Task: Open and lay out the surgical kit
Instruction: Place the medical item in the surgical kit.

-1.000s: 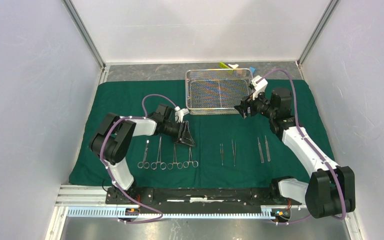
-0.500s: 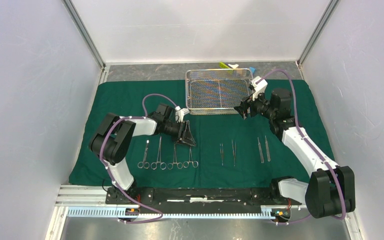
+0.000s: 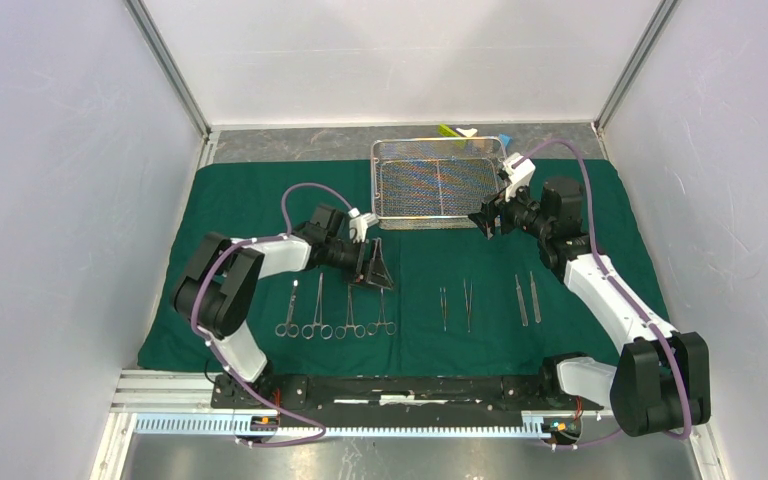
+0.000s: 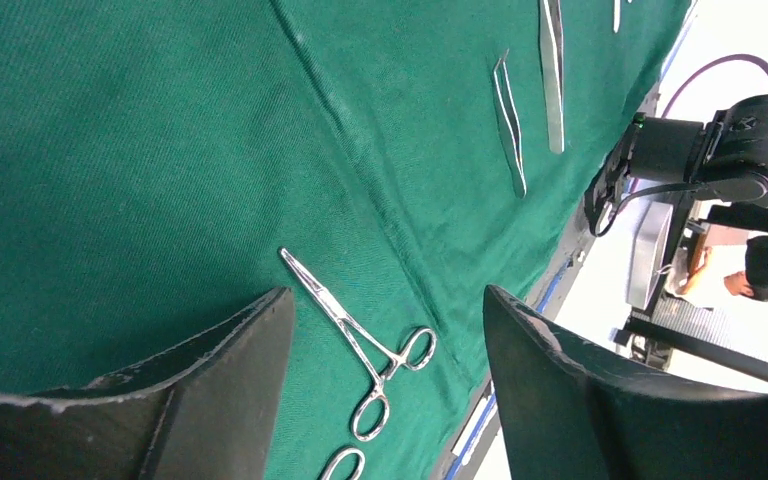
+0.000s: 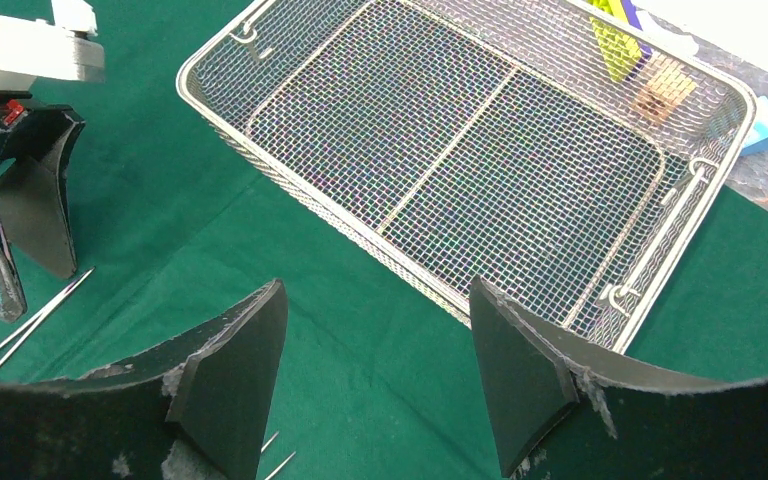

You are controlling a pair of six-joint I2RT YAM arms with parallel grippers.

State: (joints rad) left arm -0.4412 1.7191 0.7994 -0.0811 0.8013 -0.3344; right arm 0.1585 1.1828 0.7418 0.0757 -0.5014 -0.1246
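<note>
Green cloth (image 3: 430, 265) lies spread flat over the surface, so the opening part of the job looks done. On its far middle stands the wire tray (image 3: 375, 190), with no instrument left in it.

The left tool (image 3: 373, 280) is where the change is. Its jaws, narrower a second ago, have spread well apart, and it has drawn back a little toward the tray. It hangs over the cloth with nothing between the jaws. The right tool (image 3: 484, 222) has hardly stirred: it hovers at the tray's near right corner, jaws apart and empty.

Just under the left tool, the clamp (image 4: 360, 345) lies loose on the cloth, at the right end of the row of clamps (image 3: 336, 318) along the near left. I judge it has just been let go. The tweezers (image 3: 468, 303) lie in two pairs to the right of the row, well apart from it. With the tray cleared, the laying out seems all but finished.
</note>
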